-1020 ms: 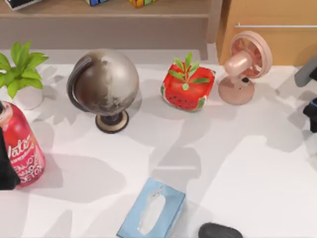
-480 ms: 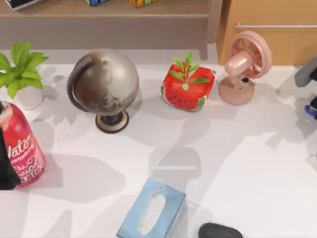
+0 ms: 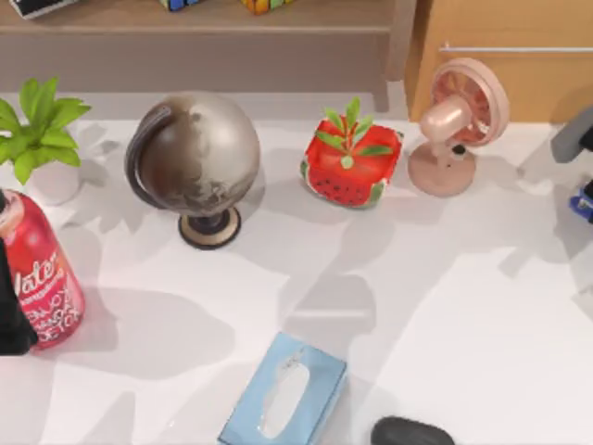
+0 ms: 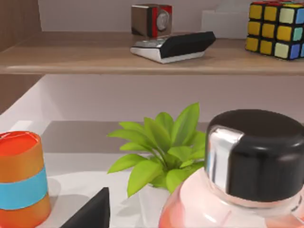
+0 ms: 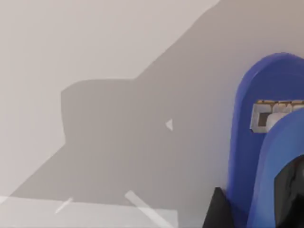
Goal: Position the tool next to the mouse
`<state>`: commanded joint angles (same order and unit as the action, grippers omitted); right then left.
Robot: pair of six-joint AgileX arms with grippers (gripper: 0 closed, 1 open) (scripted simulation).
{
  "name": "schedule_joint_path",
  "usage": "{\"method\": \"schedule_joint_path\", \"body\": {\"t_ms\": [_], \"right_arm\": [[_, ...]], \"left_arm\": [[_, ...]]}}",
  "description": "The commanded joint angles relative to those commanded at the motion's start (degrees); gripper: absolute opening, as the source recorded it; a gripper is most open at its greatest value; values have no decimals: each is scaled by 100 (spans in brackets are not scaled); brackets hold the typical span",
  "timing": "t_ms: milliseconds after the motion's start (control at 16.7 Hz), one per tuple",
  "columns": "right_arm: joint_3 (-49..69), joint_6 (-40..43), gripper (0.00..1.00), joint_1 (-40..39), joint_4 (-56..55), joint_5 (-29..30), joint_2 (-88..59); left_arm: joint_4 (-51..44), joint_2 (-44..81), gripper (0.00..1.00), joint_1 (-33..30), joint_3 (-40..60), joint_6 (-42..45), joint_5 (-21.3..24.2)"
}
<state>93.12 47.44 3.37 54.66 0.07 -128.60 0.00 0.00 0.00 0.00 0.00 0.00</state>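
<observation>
The tool [image 5: 263, 156], a bright blue bar with a pale slot and a dark part, lies close under my right wrist camera. A dark tip of my right gripper [image 5: 256, 213] stands right beside its edge. In the top view a corner of the tool [image 3: 584, 204] peeks in at the table's far right edge, below the grey right arm [image 3: 574, 134]. The mouse [image 3: 412, 432], black and domed, rests at the front edge right of centre, far from the tool. My left gripper [image 3: 9, 320] is parked at the left edge.
A light-blue tissue box [image 3: 283, 394] lies just left of the mouse. A red bottle [image 3: 42, 278] stands against the left gripper. Along the back stand a potted plant [image 3: 37, 130], a globe [image 3: 195, 162], a watermelon box [image 3: 350, 165] and a pink fan [image 3: 459, 120].
The black right gripper slid out past the top view's right edge, uncovering the blue tool there. Its shadow on the table drew back to the right. The left arm stayed still.
</observation>
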Motion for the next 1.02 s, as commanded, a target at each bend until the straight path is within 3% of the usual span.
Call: {"method": "schedule_joint_path", "body": {"t_ms": [1020], "right_arm": [[355,-55,0,-55,547,-1,252]], "left_arm": [[0,0,100,0,0,0,0]]}}
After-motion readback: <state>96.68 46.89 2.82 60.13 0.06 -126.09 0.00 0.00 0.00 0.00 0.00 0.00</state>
